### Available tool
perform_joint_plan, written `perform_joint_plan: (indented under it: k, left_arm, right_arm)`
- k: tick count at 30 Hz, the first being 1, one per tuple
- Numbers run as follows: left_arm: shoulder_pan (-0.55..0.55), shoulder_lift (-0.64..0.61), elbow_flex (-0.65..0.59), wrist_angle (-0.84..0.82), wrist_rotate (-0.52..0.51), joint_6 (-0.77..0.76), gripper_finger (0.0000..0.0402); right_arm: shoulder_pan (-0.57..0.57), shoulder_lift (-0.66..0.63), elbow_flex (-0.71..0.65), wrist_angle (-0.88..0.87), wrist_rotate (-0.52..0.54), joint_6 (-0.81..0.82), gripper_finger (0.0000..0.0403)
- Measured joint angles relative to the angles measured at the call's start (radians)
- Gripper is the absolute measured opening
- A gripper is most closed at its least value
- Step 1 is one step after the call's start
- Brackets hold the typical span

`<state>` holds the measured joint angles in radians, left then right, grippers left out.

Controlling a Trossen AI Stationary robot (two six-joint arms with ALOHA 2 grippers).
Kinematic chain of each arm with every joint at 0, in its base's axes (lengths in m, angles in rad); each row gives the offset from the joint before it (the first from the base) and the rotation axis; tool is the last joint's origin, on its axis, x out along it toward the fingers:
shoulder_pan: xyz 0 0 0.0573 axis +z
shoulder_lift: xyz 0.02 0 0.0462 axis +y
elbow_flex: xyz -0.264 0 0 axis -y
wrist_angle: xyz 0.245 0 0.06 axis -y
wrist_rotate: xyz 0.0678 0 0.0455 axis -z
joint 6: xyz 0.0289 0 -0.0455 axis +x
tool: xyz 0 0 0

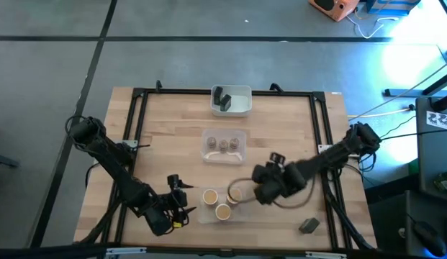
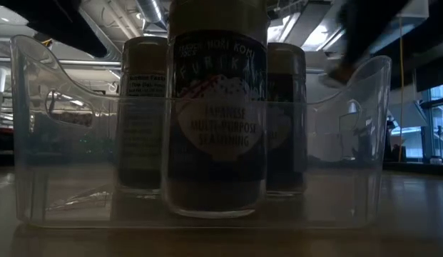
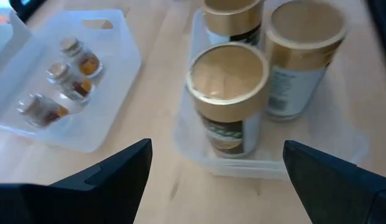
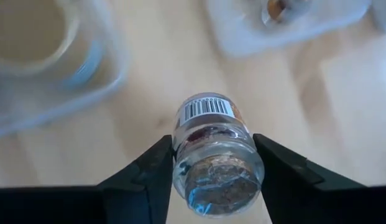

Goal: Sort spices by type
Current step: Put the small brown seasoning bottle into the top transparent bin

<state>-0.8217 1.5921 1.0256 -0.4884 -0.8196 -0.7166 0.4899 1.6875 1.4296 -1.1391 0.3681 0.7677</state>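
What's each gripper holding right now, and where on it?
Right gripper clamps a small clear spice jar across its sides near the top. Left gripper is open, holding nothing.

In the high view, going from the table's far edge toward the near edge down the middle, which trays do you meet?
White tray with dark blocky containers → clear tray with three small jars → clear tray with the tan-lidded jars.

Two dark jointed arms; left claw (image 1: 181, 204) black with yellow markings.
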Motion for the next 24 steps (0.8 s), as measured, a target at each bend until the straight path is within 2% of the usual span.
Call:
perform_joint_plan:
  k: [5, 9, 13, 17, 24]
  left_arm:
    - [0.030, -0.002, 0.000, -0.035, -0.003, 0.081, 0.0345]
    - [0.061, -0.002, 0.000, -0.092, -0.003, 0.106, 0.0345]
    - [0.086, -0.020, -0.021, -0.153, -0.003, 0.113, 0.0345]
    - [0.102, -0.127, -0.136, -0.107, -0.002, 0.097, 0.0345]
    - [0.106, -0.416, -0.410, 0.154, 0.024, 0.111, 0.0345]
  right_arm:
    - [-0.143, 0.000, 0.002, 0.088, 0.007, -0.196, 0.0190]
    - [-0.243, 0.000, 0.002, 0.228, 0.003, -0.360, 0.0192]
    - [-0.323, 0.000, 0.003, 0.369, -0.052, -0.501, 0.0190]
    - [-0.384, 0.030, 0.005, 0.446, -0.126, -0.585, 0.0190]
    - [-0.444, 0.120, 0.005, 0.454, -0.204, -0.627, 0.0190]
